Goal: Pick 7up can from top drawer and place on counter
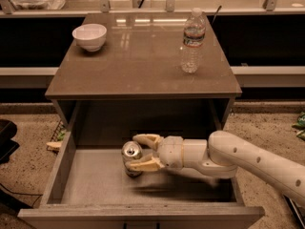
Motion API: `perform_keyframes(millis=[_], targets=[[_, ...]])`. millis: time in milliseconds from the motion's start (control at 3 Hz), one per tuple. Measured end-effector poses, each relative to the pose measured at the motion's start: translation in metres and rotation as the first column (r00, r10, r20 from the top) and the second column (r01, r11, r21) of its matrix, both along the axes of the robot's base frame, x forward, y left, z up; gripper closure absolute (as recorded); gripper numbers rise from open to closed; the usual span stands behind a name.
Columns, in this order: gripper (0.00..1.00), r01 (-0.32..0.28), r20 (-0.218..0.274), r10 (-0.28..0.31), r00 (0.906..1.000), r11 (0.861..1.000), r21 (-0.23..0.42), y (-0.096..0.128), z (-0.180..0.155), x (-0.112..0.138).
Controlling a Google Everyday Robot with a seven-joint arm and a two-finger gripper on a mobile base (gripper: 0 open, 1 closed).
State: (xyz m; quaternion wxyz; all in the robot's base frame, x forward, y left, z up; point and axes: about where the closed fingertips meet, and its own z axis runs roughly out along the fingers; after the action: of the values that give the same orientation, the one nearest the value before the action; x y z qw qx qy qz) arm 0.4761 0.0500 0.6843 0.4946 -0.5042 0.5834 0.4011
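The 7up can (130,152) stands upright on the flat grey bottom of the open top drawer (95,182), left of its middle. My gripper (135,152) reaches in from the right on a white arm. One finger (148,139) lies behind the can and the other finger (145,164) lies across its front, both close against it. The can still rests on the drawer bottom. The glossy brown counter (138,61) is above the drawer.
A white bowl (89,36) sits at the counter's back left. A clear plastic water bottle (192,42) stands at its right, nearer the front edge. The drawer's front panel (143,216) is nearest the camera. A speckled floor lies on both sides.
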Motion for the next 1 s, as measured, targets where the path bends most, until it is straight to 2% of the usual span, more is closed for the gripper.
perform_keyframes(millis=[333, 667, 1000], targets=[[0.63, -0.057, 0.018, 0.056, 0.9983, 0.997, 0.045, 0.0228, 0.0065, -0.0102], [0.94, -0.061, 0.019, 0.060, 0.9980, 0.997, 0.046, 0.0252, 0.0073, -0.0111], [1.00, -0.063, 0.019, 0.062, 0.9979, 0.997, 0.046, 0.0261, 0.0076, -0.0115]])
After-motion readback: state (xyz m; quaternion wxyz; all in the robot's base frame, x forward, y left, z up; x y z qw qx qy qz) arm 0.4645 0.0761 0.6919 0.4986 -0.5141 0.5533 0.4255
